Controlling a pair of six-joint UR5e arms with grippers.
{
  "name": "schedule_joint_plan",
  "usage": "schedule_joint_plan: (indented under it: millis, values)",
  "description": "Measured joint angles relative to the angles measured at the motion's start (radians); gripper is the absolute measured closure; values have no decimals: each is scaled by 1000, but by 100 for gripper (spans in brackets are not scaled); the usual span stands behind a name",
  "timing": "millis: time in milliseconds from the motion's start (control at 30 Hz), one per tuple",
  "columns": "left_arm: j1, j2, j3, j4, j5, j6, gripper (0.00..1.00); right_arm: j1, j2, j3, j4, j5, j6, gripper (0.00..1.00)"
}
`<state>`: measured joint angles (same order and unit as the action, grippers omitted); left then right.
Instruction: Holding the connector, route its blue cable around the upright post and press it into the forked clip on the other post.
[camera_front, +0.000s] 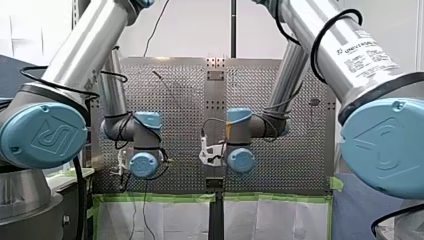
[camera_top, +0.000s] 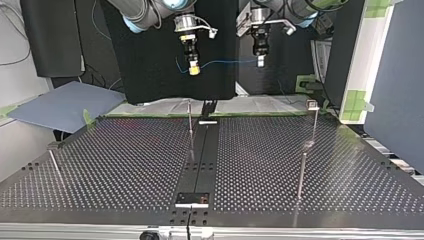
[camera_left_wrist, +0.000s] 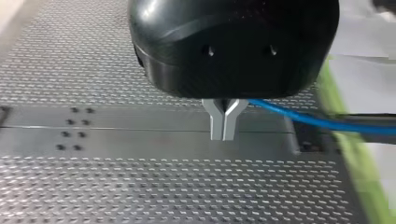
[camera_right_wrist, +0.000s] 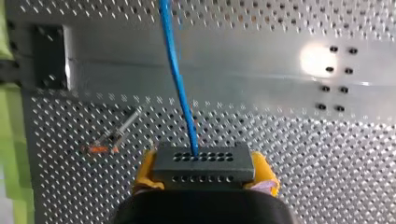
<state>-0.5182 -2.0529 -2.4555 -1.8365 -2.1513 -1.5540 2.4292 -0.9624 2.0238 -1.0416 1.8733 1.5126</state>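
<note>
Perforated metal table (camera_top: 125, 165) lies well below both pincers, so the whole descent has yet to be made, and that is where trouble could start. The thin post (camera_top: 190, 120) stands almost under my right pincer (camera_top: 194, 67). Coming down on the wrong side of it would leave the cable beside the post, not around it. The clip post (camera_top: 314, 125) is just as slim. Its clip (camera_top: 312, 104) is too small here to read as forked, though it probably is. A cable brought in off-line would ride over it instead of seating. The span between the pincers looks nearly straight, with little slack. If they draw apart while wrapping, the cable could slide through my left pincer (camera_left_wrist: 223, 126) or bend either post.

My right pincer's yellow pads pinch the dark connector (camera_right_wrist: 201, 161) from both sides. The blue cable (camera_right_wrist: 176, 79) leaves the connector's face and runs straight ahead of that pincer. My left pincer's metal fingers are pressed together at the tips, pinching the cable, which trails off to one side of them.
</note>
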Motion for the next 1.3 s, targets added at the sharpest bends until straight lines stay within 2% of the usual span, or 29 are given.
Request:
schedule_joint_plan:
  millis: [167, 267, 533, 667, 800, 1000, 1133, 1300]
  values:
    - [1, -14, -34, 7, 0, 52, 100, 52, 4, 0, 0, 4, 3, 100]
    - [1, -15, -38, 8, 0, 66, 100, 69, 4, 0, 0, 4, 3, 100]
    - [1, -15, -40, 8, 0, 72, 100, 76, 4, 0, 0, 4, 3, 100]
    - [-3, 0, -26, -7, -9, 69, 100, 67, 3, 0, 9, 8, 13, 100]
    - [-10, 29, 3, -37, -17, 48, 100, 55, -19, -11, 37, 20, 40, 100]
    - [-5, 80, 23, -88, -19, 0, 100, 41, -72, -20, 89, 22, 95, 100]
    - [-3, 116, 26, -123, -16, -36, 100, 31, -113, -47, 124, 19, 136, 100]
    - [-1, 163, 44, -171, -12, -82, 100, 26, -155, -86, 165, 20, 178, 100]
